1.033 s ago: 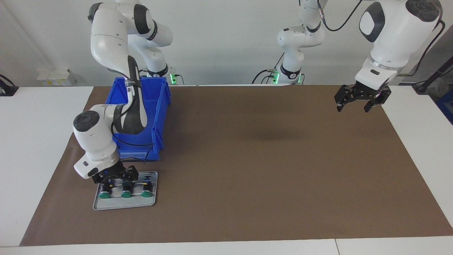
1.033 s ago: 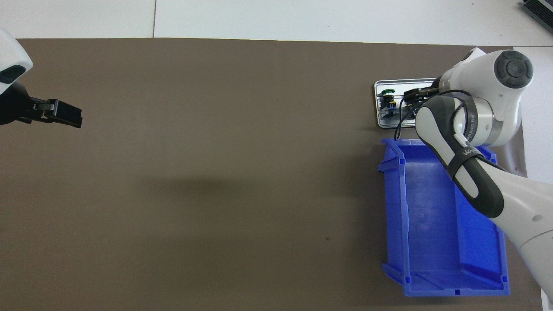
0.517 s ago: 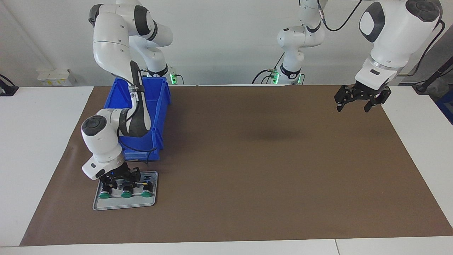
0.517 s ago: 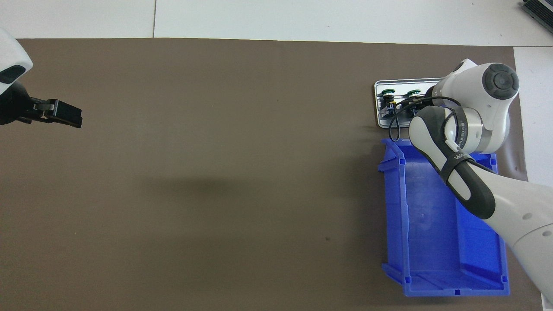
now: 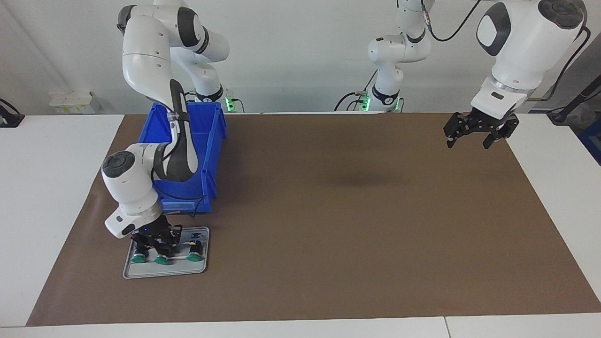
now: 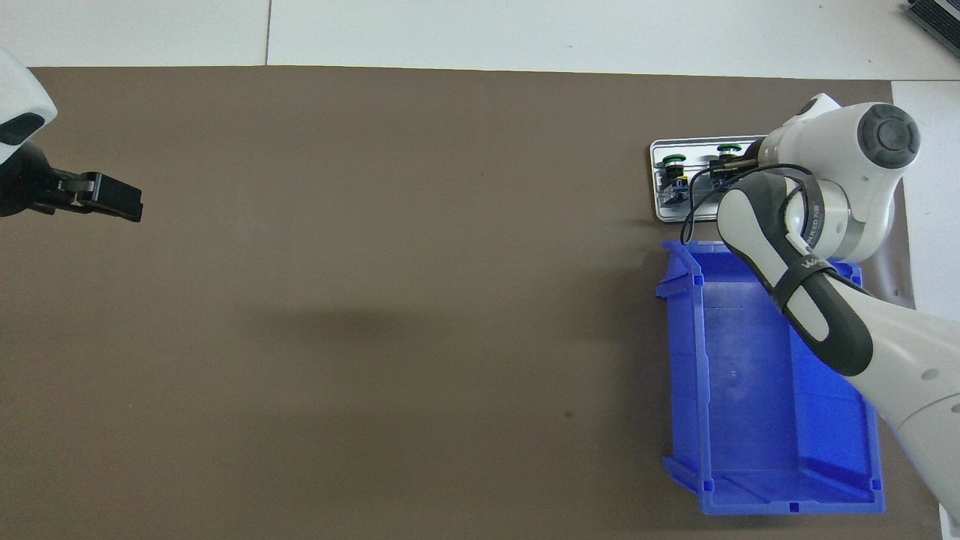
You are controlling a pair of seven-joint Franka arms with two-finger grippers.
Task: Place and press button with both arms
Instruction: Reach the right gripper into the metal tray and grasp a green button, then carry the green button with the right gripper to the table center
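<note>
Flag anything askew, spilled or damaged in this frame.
Nothing stands out. Three green buttons lie in a row on the grey tray, the blue bin stands upright beside it, the right end effector is down at the buttons, and the left end effector waits raised over the mat.

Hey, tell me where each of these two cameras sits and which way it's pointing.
Facing view: high across the table, looking at both white arms, bases included; right gripper on the grey metal tray, left gripper waiting over the brown mat.
Overhead view: above the robots' end, looking steeply down; right forearm and left gripper show.
Shared: blue plastic bin, tray of green-capped buttons.
</note>
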